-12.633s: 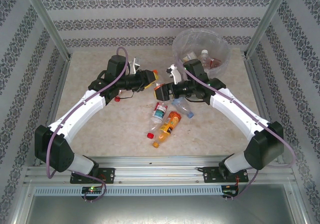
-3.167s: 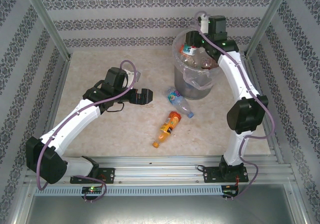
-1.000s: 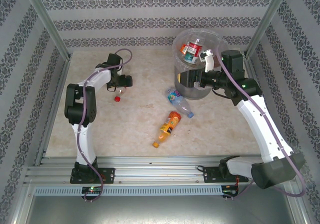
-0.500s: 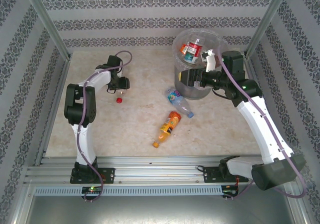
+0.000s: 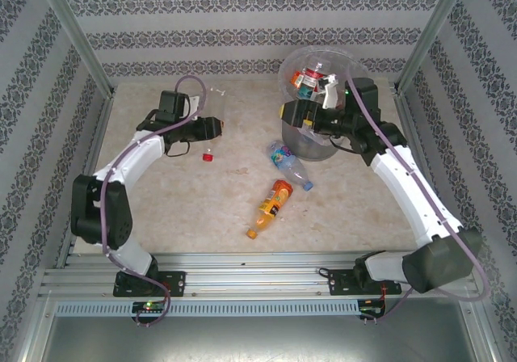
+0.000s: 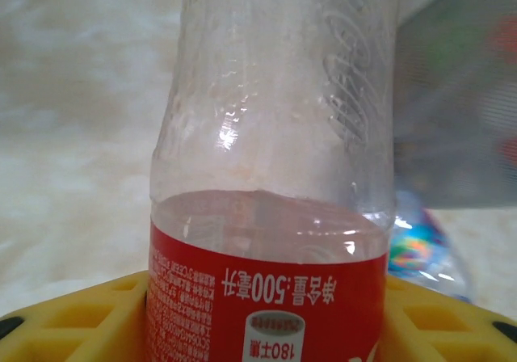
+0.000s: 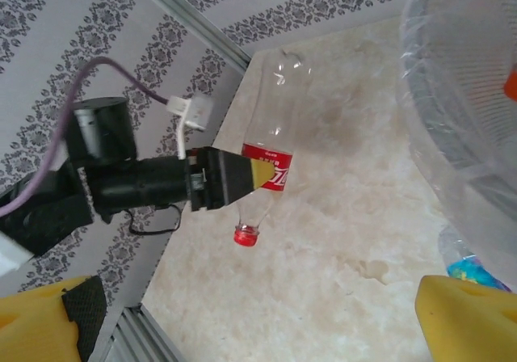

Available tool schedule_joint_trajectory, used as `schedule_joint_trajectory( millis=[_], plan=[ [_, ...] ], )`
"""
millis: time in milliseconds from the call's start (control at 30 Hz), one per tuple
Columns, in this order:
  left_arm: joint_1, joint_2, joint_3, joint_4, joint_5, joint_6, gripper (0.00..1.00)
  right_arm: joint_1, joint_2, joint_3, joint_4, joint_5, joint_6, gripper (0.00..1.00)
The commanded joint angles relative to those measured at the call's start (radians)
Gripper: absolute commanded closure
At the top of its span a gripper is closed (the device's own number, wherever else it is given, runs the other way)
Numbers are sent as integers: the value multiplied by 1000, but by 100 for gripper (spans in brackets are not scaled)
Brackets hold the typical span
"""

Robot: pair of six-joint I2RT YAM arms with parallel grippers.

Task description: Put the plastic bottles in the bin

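Note:
My left gripper (image 5: 213, 126) is shut on a clear plastic bottle (image 5: 215, 107) with a red label, gripped at the label. The bottle is off the table, its red cap (image 5: 208, 157) towards me. In the left wrist view the bottle (image 6: 275, 136) stands between the yellow fingers (image 6: 73, 317). The right wrist view shows the same bottle (image 7: 271, 128) in the left gripper (image 7: 262, 174). My right gripper (image 5: 292, 113) hangs open and empty beside the grey bin (image 5: 317, 142), which holds several bottles (image 5: 307, 79). A blue-labelled bottle (image 5: 288, 162) and an orange bottle (image 5: 271, 204) lie on the table.
The bin's bag-lined rim (image 7: 452, 95) is close on the right in the right wrist view, with the blue-labelled bottle (image 7: 475, 270) below it. Metal posts and patterned walls close in the beige table (image 5: 161, 200). A rail (image 5: 258, 265) runs along the near edge.
The left gripper has shut on the red-labelled bottle and swung a little right with it, the arm stretching out. The right gripper has moved slightly left and back along the bin.

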Motion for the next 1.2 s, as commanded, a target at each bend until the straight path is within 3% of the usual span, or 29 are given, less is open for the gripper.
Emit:
schedule_joint_trajectory(
  millis=[0, 367, 900, 1167],
  plan=[
    [-65, -80, -42, 126, 115, -65, 43, 29, 52, 63, 63, -11, 50, 2],
    [-261, -246, -103, 183, 75, -111, 43, 70, 237, 235, 75, 41, 76, 2],
    [-338, -239, -96, 215, 81, -120, 42, 89, 273, 263, 88, 5, 80, 11],
    [-348, -230, -74, 202, 77, -109, 42, 88, 275, 277, 72, 22, 69, 25]
  ],
)
